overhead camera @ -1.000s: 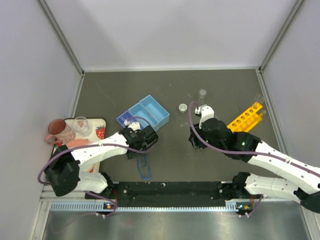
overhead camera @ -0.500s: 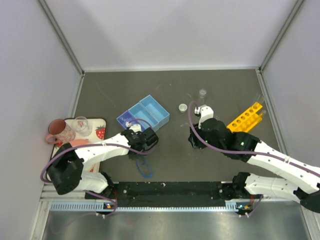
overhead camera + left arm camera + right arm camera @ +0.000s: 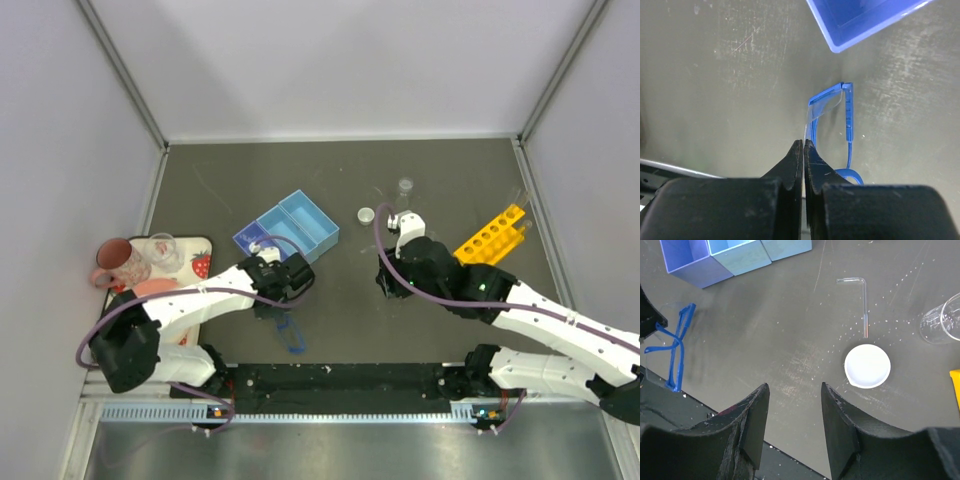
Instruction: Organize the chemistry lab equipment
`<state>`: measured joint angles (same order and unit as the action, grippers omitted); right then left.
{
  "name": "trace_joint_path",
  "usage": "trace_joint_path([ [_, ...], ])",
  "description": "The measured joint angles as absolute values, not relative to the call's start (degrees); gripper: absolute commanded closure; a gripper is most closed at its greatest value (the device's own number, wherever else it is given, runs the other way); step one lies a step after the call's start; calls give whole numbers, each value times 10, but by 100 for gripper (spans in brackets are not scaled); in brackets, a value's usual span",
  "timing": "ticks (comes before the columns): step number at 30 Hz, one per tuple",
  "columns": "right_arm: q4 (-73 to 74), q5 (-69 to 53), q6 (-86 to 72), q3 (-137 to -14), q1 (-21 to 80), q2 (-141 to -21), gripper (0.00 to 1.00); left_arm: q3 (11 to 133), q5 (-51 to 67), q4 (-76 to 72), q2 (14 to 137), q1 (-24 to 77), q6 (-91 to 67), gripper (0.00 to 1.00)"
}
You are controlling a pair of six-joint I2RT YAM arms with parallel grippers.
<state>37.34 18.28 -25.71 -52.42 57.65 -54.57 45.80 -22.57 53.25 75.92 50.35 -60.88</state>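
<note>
Left gripper (image 3: 803,145): you see its jaws pressed together, with the clear lens edge of the blue-framed goggles (image 3: 830,102) running into the seam at the tips, so it looks pinched on them.
Goggles: they lie on the dark table (image 3: 340,165), at 6 o'clock from the light-blue three-compartment tray (image 3: 742,260), just apart from its near corner.
Right gripper (image 3: 793,390): its fingers stand apart with nothing between them, held over bare table.
White round dish (image 3: 867,365): in your right wrist view it sits at 2 o'clock from the finger gap, flat on the table.
Bent clear tube (image 3: 863,300): it lies at 12 o'clock from the dish, its lower end just short of the rim.
Clear beaker (image 3: 941,320): upright, at 2 o'clock from the dish, near it but apart.
Yellow holed tube rack (image 3: 490,238): from above it is at 2 o'clock from the right gripper.
Dark-pink mug (image 3: 117,260): at the table's 9 o'clock edge, well apart from the tray.
</note>
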Motion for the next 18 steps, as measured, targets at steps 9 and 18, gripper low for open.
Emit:
trace_joint_path([
  [9,369,178,-258,-524,576,-546,55,656,-254,634,734,503,-607,100],
  [18,362,165,-266,-509,576,-527,55,791,-295,678,787,416,-568,100],
])
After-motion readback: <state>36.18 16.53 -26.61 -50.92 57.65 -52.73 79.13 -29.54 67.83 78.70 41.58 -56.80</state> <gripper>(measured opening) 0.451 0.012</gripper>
